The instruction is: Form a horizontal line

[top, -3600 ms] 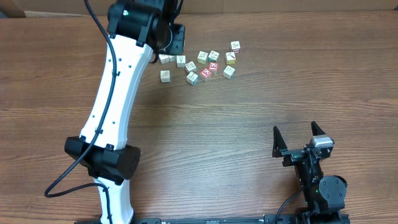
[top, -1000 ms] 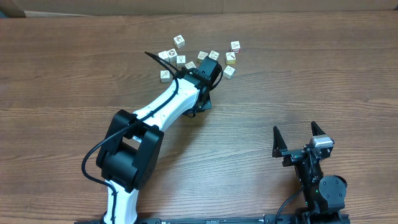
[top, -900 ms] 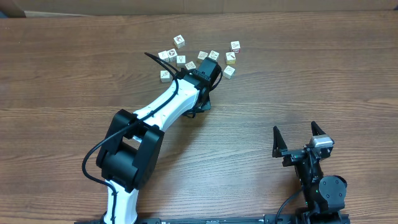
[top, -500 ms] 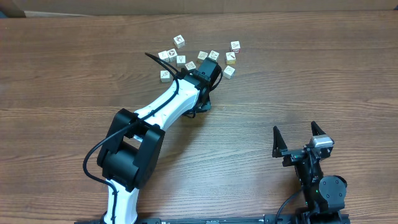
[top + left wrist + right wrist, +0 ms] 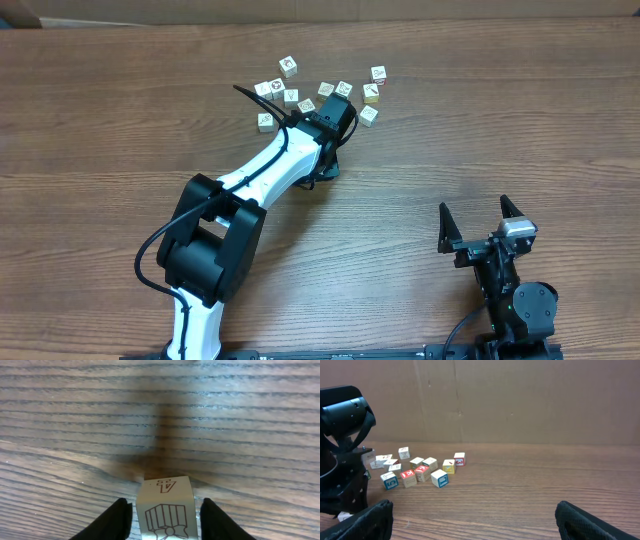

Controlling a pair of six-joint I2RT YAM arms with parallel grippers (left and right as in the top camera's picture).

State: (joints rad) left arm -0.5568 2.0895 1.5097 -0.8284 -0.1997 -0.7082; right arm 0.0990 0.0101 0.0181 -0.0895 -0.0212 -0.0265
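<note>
Wood-grain counter (image 5: 480,120), left pincer (image 5: 165,503) released, black fingers (image 5: 120,519) flanking a cream letter-A cube (image 5: 165,516) with thin gaps, other small picture cubes (image 5: 344,89) scattered at the far side, not yet lined up, right pincer (image 5: 476,215) spread wide.

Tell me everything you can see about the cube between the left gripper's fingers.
The cube is small, pale cream, seemingly painted wood. One face carries a dark outline drawing like a ribboned box; the adjoining far face shows a letter A. It rests flat on the wood-grain table between the left gripper's black fingers, a thin gap seemingly on each side. The frame cuts off its lower part.
</note>
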